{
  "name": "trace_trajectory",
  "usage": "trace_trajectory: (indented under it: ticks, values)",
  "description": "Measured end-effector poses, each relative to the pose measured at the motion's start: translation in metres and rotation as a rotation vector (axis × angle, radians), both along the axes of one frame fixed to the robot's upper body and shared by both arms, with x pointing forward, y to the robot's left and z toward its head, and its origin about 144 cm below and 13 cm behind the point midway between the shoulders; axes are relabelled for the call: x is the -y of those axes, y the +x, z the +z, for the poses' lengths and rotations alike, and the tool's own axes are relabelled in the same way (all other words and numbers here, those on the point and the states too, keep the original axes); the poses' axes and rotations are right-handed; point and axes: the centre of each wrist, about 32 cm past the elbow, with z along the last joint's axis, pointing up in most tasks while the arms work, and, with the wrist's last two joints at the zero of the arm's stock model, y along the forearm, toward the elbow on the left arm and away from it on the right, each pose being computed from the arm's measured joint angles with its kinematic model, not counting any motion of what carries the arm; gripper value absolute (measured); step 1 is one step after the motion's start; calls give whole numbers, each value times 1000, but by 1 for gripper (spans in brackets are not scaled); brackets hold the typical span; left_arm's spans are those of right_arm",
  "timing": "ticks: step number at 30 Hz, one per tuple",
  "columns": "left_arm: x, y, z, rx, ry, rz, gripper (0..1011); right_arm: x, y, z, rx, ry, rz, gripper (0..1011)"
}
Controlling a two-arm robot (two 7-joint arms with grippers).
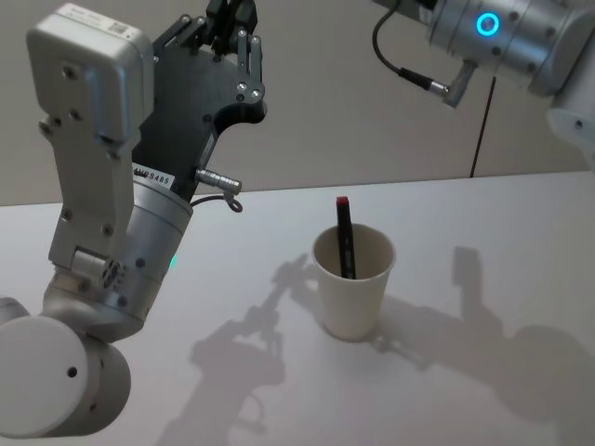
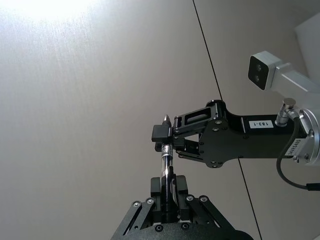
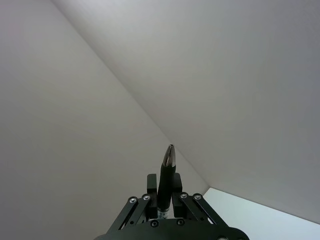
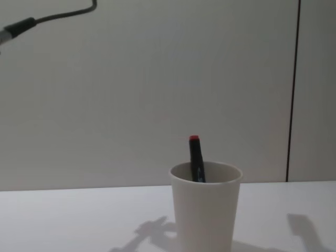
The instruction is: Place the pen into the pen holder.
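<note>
Pen [image 2: 165,162]: held between both claws, well apart from cup [image 1: 353,297].
Left claw [image 2: 168,189]: clamped on pen.
Right claw [image 3: 164,192]: likewise clamped.

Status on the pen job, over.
Left gripper and right gripper both shut on one pen, high up. Cup upright, red-tipped pen already inside. Path to cup open.

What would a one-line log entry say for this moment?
left gripper: shut on black silver-tipped pen, raised | right gripper: shut on same pen | white paper cup: holds black red-capped pen
</note>
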Motion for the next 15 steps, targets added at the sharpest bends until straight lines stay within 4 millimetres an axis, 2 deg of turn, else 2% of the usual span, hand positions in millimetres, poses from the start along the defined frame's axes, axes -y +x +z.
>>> trace_trajectory:
  ticks: [3, 15]
  values:
    - [0, 0, 0, 0, 0, 0, 179, 0, 0, 0, 1, 1, 1, 144]
    - [0, 0, 0, 0, 0, 0, 179, 0, 0, 0, 0, 0, 0, 144]
